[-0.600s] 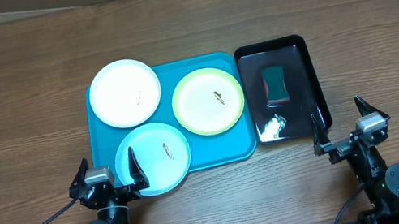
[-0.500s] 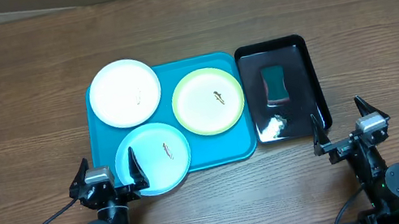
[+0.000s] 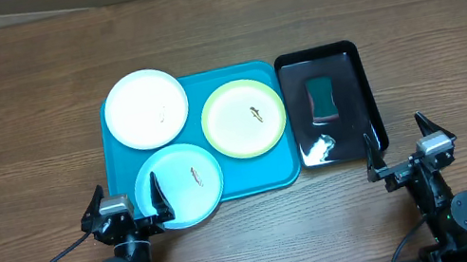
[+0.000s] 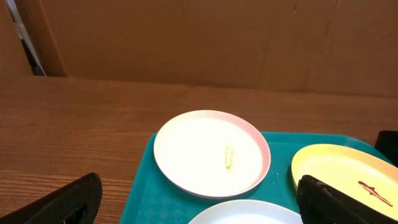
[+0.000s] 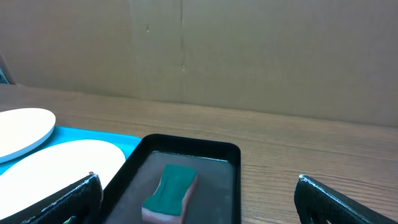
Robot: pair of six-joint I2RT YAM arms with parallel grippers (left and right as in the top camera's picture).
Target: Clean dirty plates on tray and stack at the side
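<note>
overall: no change is detected; the overhead view now is matched by both earlier ones.
plates: no displacement is registered for the white plate (image 3: 146, 109), the lime green plate (image 3: 244, 118) or the pale blue plate (image 3: 179, 185) on the turquoise tray (image 3: 260, 172).
left gripper (image 3: 125, 185): no movement is recorded; jaws are seen spread wide as before.
right gripper (image 3: 395, 135): no movement is recorded; jaws likewise spread.
black tray (image 3: 354, 112): the sponge (image 3: 321, 98) is found unshifted.

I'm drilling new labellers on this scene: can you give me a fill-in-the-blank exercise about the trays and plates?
The sponge lies in the narrow tray, whose colour is ____.
The larger tray carries a white plate, a lime green plate and a pale blue plate: ____ plates in all.
Nearest the left pincer is the ____ plate.
Missing words: black; three; pale blue.
</note>
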